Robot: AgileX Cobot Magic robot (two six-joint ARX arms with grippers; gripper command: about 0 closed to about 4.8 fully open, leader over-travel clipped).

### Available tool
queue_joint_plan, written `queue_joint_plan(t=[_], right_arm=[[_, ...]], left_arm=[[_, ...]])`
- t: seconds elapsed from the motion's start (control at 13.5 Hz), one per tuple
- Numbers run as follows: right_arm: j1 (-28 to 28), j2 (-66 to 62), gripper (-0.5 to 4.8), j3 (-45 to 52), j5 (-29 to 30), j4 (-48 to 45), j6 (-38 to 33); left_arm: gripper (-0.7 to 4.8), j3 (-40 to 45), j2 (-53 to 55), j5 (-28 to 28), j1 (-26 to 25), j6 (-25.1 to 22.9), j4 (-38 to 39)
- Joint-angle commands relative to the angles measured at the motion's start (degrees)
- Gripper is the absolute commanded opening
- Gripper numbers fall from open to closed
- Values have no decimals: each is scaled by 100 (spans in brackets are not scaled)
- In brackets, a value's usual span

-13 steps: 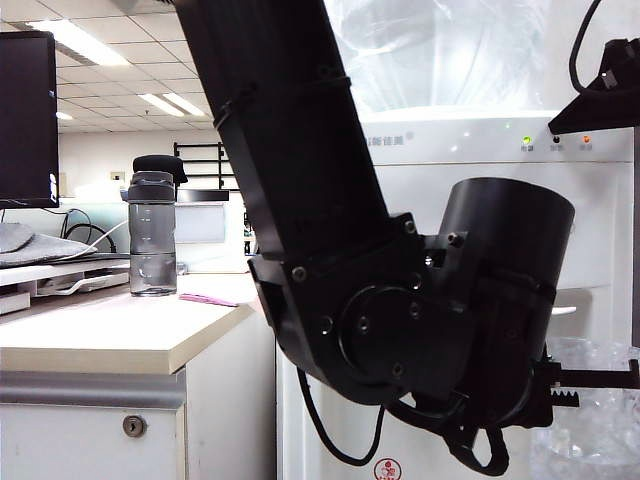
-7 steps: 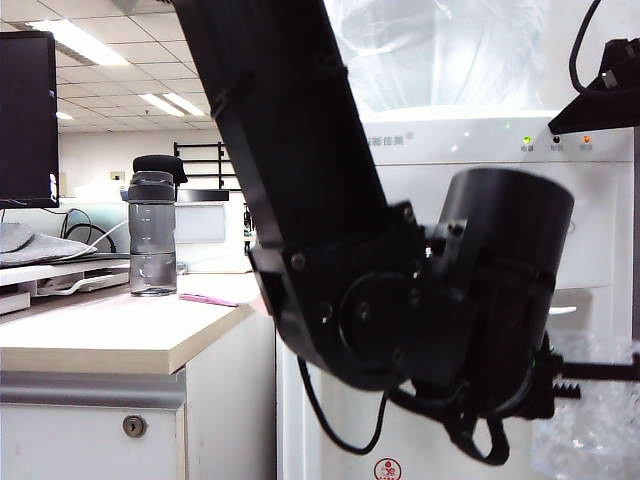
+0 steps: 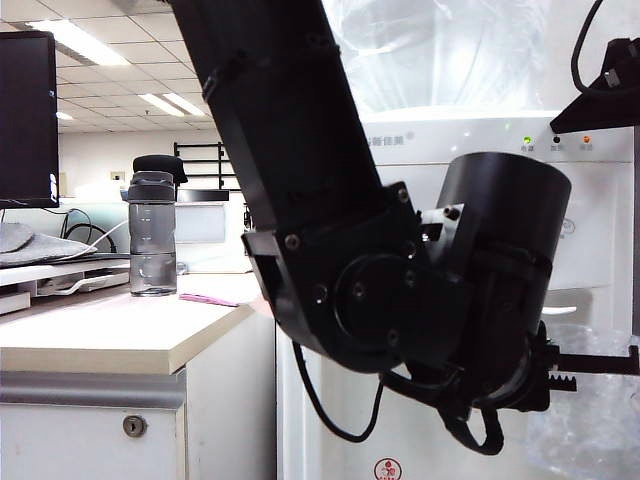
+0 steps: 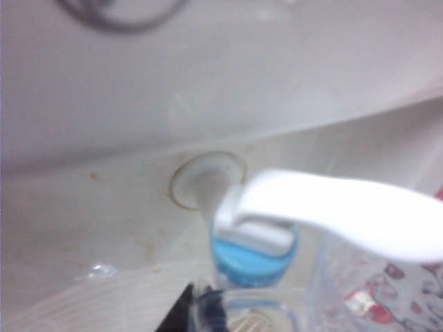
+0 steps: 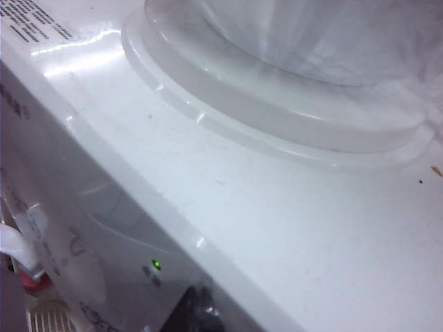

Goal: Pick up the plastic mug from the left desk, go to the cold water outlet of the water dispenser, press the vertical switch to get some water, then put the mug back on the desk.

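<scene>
**Mug under the cold tap, lever not yet pressed**

You are looking at the middle of the job. The plastic mug (image 3: 590,400) is off the left desk (image 3: 110,335) and sitting low at the right of the scene, in front of the water dispenser (image 3: 470,150). The left gripper (image 3: 590,368) is clamped shut on it; in the exterior view the toothed jaw bar is lying across the mug's upper part. In the left wrist view the mug's clear rim (image 4: 304,304) is showing just below the cold water outlet (image 4: 252,256), with the tap's blue collar right above the opening and the long white lever (image 4: 332,211) reaching out over it.

The right gripper is appearing at the top right of the exterior view, its jaws shut on nothing. Its wrist camera is looking down over the dispenser's top and the base of the clear bottle (image 5: 291,83), so that arm seems to be waiting high above the taps.

So pick-up and carry look done. No stream of water is visible, and the level inside the mug is too blurred to judge. Still ahead of you, by this reading: pressing the lever, filling, and carrying the mug back left to the desk, where a grey bottle (image 3: 152,230) is standing.
</scene>
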State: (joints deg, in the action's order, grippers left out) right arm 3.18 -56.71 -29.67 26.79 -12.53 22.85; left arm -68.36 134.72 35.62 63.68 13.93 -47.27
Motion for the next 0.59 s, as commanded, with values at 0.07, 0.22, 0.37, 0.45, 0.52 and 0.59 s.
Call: queue_joint_plan(t=[0.07, 0.22, 0.37, 0.45, 0.52, 0.59], right_arm=[[-37, 11, -1, -103, -273, -315, -37], [-59, 9, -1, -146, -273, -323, -37], [-76, 11, -1, -188, -273, -348, -37], [-83, 11, -1, -199, -271, -361, -39], [-85, 11, -1, -210, -271, -378, -39], [-85, 11, -1, -210, -271, -391, -42]], left_arm=[[-6, 39, -293, 13, 59, 319, 249], [-6, 44, -450, -9, 103, 555, 531], [-6, 44, -531, -50, 190, 623, 588], [-6, 44, -560, -44, 214, 623, 592], [-6, 44, -597, -50, 269, 623, 592], [-6, 44, -616, -48, 302, 623, 603]])
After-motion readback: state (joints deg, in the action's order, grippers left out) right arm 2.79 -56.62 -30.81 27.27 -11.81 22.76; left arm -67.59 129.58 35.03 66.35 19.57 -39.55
